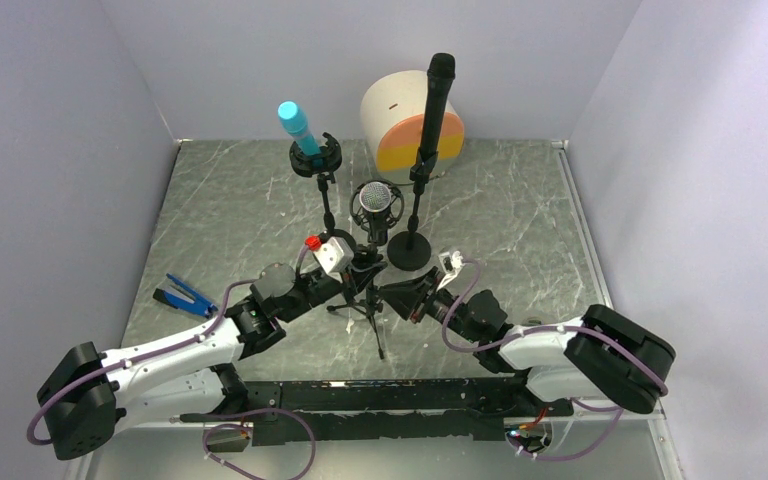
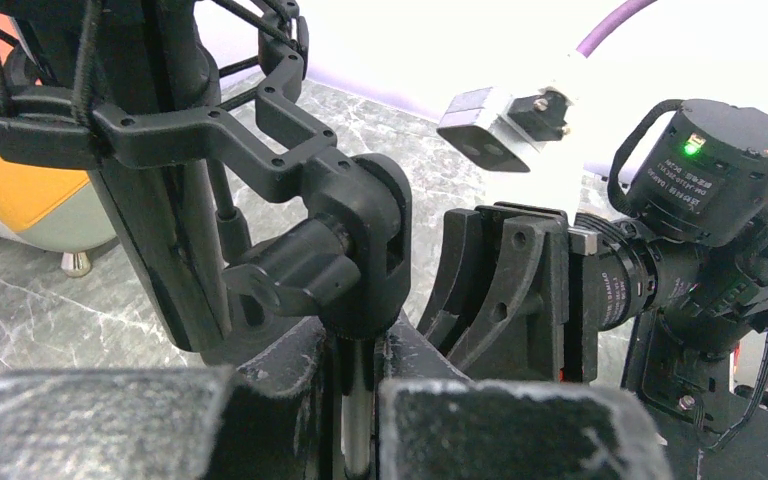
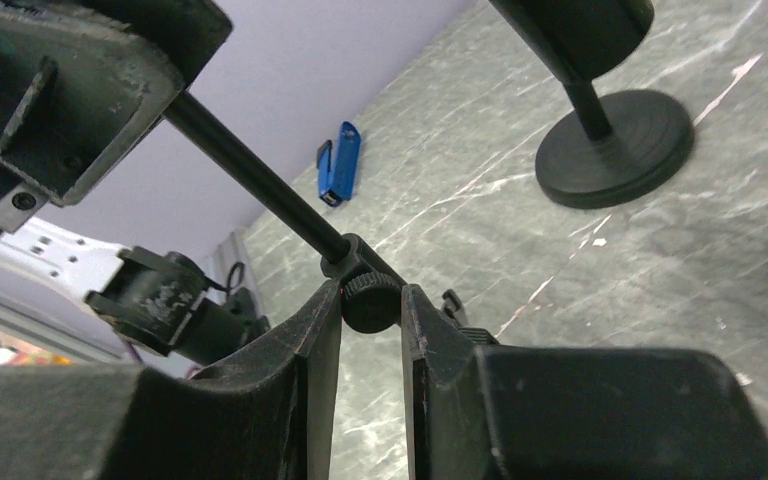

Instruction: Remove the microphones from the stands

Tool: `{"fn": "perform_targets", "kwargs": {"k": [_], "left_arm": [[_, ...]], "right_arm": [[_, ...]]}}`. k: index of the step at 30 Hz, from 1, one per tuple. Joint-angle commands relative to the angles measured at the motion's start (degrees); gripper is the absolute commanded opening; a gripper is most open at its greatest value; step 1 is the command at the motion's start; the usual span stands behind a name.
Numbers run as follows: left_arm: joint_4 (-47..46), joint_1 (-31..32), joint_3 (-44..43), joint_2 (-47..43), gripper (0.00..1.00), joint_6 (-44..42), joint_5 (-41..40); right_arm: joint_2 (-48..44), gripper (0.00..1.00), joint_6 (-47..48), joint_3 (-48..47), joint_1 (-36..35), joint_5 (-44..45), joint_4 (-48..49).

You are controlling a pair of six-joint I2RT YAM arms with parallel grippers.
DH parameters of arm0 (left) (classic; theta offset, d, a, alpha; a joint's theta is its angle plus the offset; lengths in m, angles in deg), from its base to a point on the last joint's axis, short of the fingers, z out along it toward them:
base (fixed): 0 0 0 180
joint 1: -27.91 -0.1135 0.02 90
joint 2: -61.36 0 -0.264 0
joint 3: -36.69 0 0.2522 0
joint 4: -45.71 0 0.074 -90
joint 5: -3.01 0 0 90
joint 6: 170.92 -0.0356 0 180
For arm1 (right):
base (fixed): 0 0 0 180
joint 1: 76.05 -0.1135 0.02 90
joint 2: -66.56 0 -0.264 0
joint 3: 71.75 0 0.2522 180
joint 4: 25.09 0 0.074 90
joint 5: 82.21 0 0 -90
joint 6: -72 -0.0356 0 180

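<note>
At centre of the top view, your microphone (image 1: 375,198) sits in its stand (image 2: 360,230); your left gripper (image 2: 360,365) is clamped on the pole (image 2: 357,430), your right gripper (image 3: 370,298) on the knob (image 3: 372,308).

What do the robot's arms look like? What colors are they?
The left arm and right arm are white with chunky black joints. Purple cables loop along both. The left hand and right hand are black, each with a small white camera box.
</note>
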Motion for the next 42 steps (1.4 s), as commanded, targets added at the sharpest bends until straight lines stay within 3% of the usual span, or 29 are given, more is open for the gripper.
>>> {"fn": "perform_targets", "kwargs": {"k": [1,5,8,13,14,16,20,24,33,42], "left_arm": [[-0.52,0.03,-1.94,-0.38,0.03,0.90,1.43],[0.44,0.09,-2.09,-0.55,0.03,0.29,0.78],[1.42,0.09,-2.51,-0.47,0.03,-0.23,1.10],[0.94,0.01,-2.59,-0.16,0.02,-0.18,1.46],[0.77,0.01,-2.48,-0.15,0.03,-0.10,1.43],[0.43,0.01,-2.32,-0.25,0.03,0.10,1.32],[-0.27,0.03,-1.84,-0.53,0.03,0.18,0.55],[0.30,0.01,-2.00,-0.80,0.03,0.32,0.47],[-0.13,0.01,-1.57,-0.65,0.03,0.85,-0.64],[-0.28,0.01,-1.74,-0.33,0.03,0.96,-0.48]], "right_arm": [[-3.28,0.21,11.74,-2.65,-0.45,0.33,-10.58],[-7.90,0.40,9.32,-3.98,-0.36,1.17,-19.31],[-13.84,0.64,1.73,-3.89,0.40,2.64,-26.57],[-24.90,0.88,-12.69,-1.55,3.60,2.44,-32.68],[-26.65,0.90,-15.31,-1.74,4.45,2.39,-34.92],[-28.67,0.90,-20.22,-3.74,7.11,-0.28,-40.92],[-27.28,0.89,-32.03,-5.16,12.97,-9.70,-40.76],[-21.10,0.86,-43.58,-2.10,15.27,-13.81,-28.50],[-5.81,0.63,-49.29,-3.47,15.04,-19.16,-12.10],[4.86,0.53,-51.47,-7.39,13.40,-24.19,-3.90]]}}
